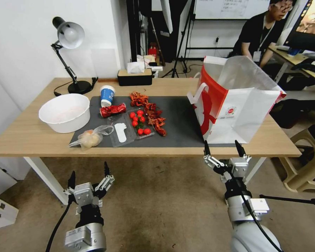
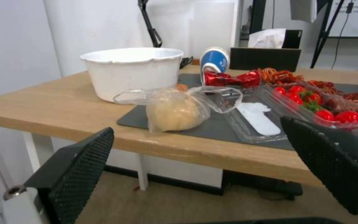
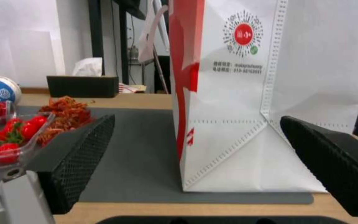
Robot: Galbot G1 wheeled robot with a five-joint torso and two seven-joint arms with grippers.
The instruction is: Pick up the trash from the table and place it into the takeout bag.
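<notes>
Starting at the jaws, both pairs are seen spread apart with nothing between them. The left gripper (image 1: 89, 176) is held low in the lower left of the head view, below the table (image 1: 31, 138) edge; the right gripper (image 1: 223, 151) is raised to the front edge at centre right, just before the takeout bag (image 1: 241, 108).

In the left wrist view, the knotted clear bag (image 2: 175, 110) is framed between the fingers (image 2: 79, 161), lying at the near corner of the dark mat (image 1: 183, 122). Behind it are found the white bowl (image 1: 64, 112), the crushed red can (image 1: 112, 110) and the blue-and-white paper cup (image 1: 107, 95). Toward mid-frame, a clear tray of cherry tomatoes (image 1: 139, 122) and a strip of red crawfish shells (image 1: 152, 113) are laid out.

The takeout bag is stood upright and open at the right end of the mat. No item is seen inside it or gripped, so the task is judged barely begun: every piece is left to be collected.
</notes>
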